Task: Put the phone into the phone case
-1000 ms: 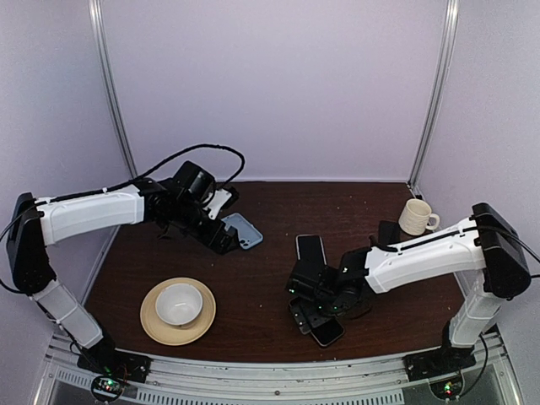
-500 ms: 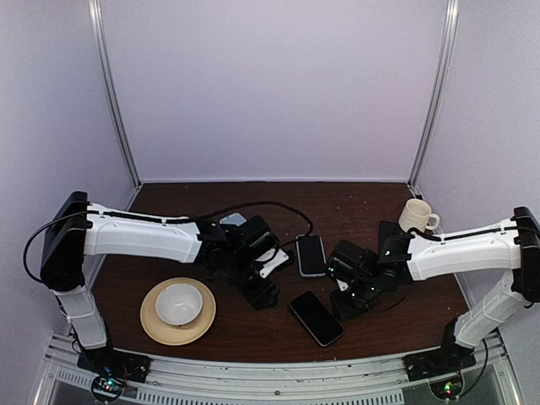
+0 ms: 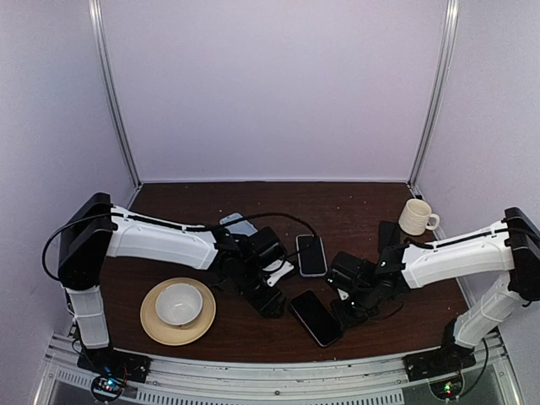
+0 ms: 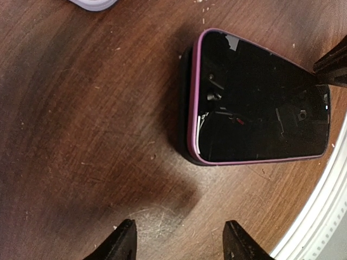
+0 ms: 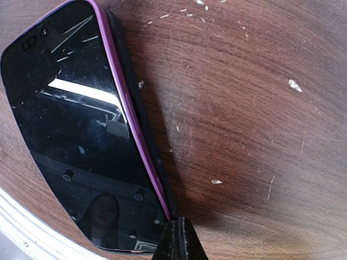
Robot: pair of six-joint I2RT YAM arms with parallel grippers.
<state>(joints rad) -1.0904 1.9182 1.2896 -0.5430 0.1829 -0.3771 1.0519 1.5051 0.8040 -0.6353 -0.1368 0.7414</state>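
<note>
**A:** Status. Where's the phone?

**B:** The phone (image 3: 316, 318), a glossy black slab with a purple-pink rim, lies flat and screen up on the dark brown wooden table (image 3: 354, 207). It's near the front edge, between the two grippers, and nothing is holding it.

**A:** Case?

**B:** The phone case (image 3: 239, 223), a thin pale-blue shell, lies further back, partly hidden by the left arm. It's well apart from the phone.

**A:** Grippers?

**B:** Left gripper (image 4: 181, 241): fingers apart and empty, low over the wood near the phone's left end, not touching. Right gripper (image 5: 176, 241): fingers pressed together with nothing between them. Its tip is at the phone's right edge by a corner; touching or just off, can't tell.

**A:** Why closed?

**B:** My read is that the closed tip acts as a stop or pusher. The slab sits too flush on the wood for a straight pinch. So the right one braces or lifts that edge and the left's open jaws take the other end.

**A:** Risks?

**B:** A second phone with a dark screen and light rim (image 3: 310, 255) sits just behind, so it could be taken for the target. The glossy slab could also skate when nudged.
</note>
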